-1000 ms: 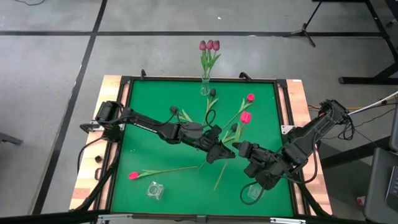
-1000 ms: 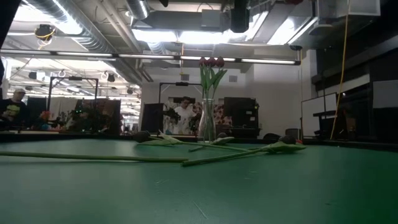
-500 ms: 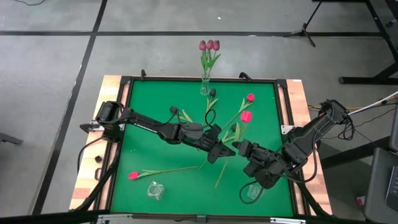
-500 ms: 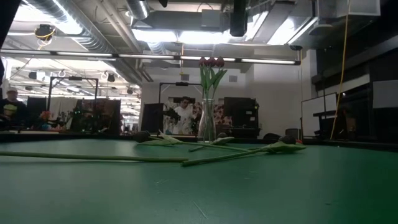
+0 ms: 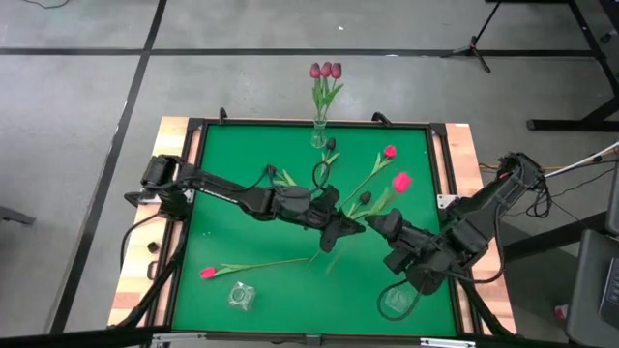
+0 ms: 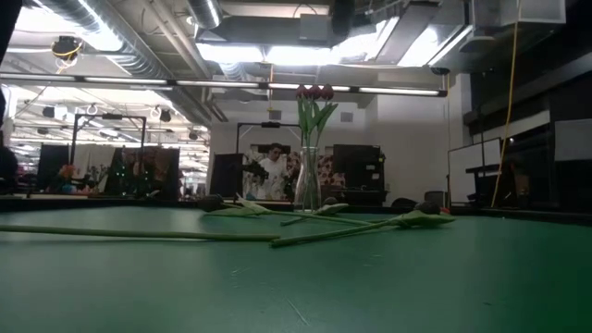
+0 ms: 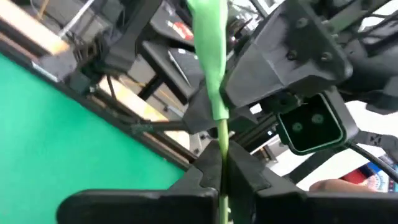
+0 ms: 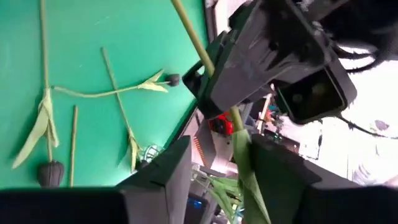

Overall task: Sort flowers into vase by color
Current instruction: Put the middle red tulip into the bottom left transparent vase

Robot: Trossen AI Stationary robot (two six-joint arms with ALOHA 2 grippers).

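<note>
My left arm reaches in a long slant from its corner across the green table (image 5: 222,242) to the middle, and my left gripper (image 5: 340,232) sits there high over the mat. My right arm folds in from the opposite side, so my right gripper (image 5: 379,224) faces the left one, nearly tip to tip.

Between us runs the stem of a pink-red tulip (image 5: 401,181): its head is lifted off the mat beyond my right jaws, and the stem slants back through them to my left jaws. My left fingers (image 7: 205,177) are closed tight on that stem, which rises straight out of the pinch. My right fingers (image 8: 163,171) stand parted, with the stem and a leaf passing loosely between them; I cannot tell if they touch it.

Other flowers lie flat around both jaws: another pink-red tulip (image 5: 207,274) well off to my left side, dark-headed ones nearby, and three in the vase (image 5: 318,135) at the far edge.
</note>
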